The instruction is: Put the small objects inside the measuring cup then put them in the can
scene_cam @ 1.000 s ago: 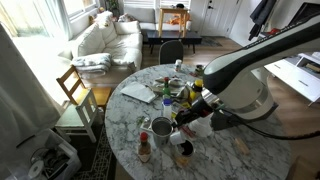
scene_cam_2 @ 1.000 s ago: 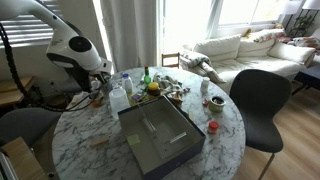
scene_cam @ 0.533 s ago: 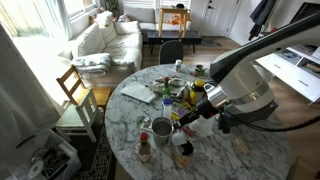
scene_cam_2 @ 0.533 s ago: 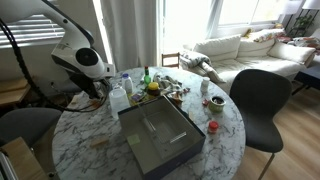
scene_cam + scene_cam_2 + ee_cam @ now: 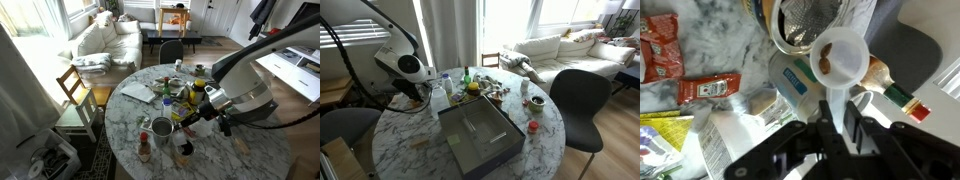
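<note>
In the wrist view my gripper (image 5: 833,105) is shut on the handle of the measuring cup (image 5: 840,55), a small whitish translucent cup with brown small objects in its bottom. The cup hangs just beside the rim of the open metal can (image 5: 805,25), above a white container with a blue label (image 5: 790,80). In an exterior view the gripper (image 5: 187,118) is held low over the round marble table, to the right of the can (image 5: 161,128). In an exterior view the arm (image 5: 405,68) hides the cup and can.
Ketchup packets (image 5: 708,91) lie on the marble beside the can. A sauce bottle with a red cap (image 5: 895,92) stands near the cup. A brown bottle (image 5: 144,148) stands near the table edge. A grey flat box (image 5: 480,135) fills the table middle. Chairs surround the table.
The gripper has turned a little over the table. The gripper stays shut on the measuring cup near the can.
</note>
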`<action>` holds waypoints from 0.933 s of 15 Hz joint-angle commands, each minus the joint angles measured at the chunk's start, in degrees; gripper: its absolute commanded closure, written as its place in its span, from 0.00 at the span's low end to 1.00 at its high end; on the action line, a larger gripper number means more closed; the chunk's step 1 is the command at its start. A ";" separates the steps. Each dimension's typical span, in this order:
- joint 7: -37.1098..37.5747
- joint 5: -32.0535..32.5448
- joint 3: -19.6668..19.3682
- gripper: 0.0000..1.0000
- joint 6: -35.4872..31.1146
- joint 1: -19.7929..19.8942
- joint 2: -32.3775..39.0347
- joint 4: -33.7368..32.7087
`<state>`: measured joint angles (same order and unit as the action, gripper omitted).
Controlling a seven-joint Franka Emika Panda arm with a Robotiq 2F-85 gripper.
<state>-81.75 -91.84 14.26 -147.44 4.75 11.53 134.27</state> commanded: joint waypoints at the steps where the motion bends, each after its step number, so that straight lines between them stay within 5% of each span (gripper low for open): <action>1: -5.28 -1.60 -4.90 0.95 6.59 -2.74 0.69 -0.24; 14: -24.47 -2.50 -12.45 0.95 27.81 -3.15 4.45 0.71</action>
<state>-100.61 -92.17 3.33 -122.89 2.51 14.51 134.97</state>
